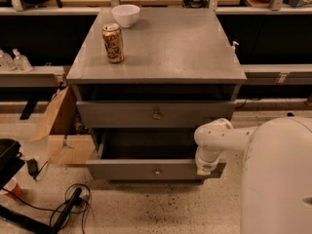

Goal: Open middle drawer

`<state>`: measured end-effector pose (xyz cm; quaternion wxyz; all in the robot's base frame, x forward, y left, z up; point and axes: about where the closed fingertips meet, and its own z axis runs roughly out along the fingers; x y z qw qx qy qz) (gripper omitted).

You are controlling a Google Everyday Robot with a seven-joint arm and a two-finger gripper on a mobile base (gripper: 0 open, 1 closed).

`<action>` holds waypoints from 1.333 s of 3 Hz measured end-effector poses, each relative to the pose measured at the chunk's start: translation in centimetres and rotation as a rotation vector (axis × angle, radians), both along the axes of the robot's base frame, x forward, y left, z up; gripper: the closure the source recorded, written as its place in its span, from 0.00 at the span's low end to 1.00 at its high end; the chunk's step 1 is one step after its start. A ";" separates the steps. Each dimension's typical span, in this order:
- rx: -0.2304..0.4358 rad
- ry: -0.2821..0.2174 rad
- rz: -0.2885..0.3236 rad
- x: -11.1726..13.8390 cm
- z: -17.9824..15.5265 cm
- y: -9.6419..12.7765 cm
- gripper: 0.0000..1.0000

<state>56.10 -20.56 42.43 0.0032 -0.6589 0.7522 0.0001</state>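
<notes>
The middle drawer (146, 170) is pulled well out of the grey cabinet (161, 77). Its flat grey front, small round knob (157, 170) and dark grey interior all show. Above it the taller-fronted drawer (122, 114) with the larger knob stands pushed in. My white arm (214, 138) comes in from the lower right and bends down to the right end of the middle drawer's front. My gripper (205, 169) is at the end of the arm against that front, mostly hidden by the wrist.
On the cabinet top stand a drink can (113, 43) and a white bowl (126, 14). A cardboard box (61, 130) sits left of the cabinet. Black cables (68, 206) and a dark case (7, 157) lie on the floor at lower left. Shelving runs along the back.
</notes>
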 end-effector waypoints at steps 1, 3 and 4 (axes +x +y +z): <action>0.000 0.000 0.000 0.0 0.0 0.0 0.50; 0.000 0.000 0.000 0.0 0.0 0.0 0.04; -0.002 0.001 0.004 0.1 0.2 -0.2 0.00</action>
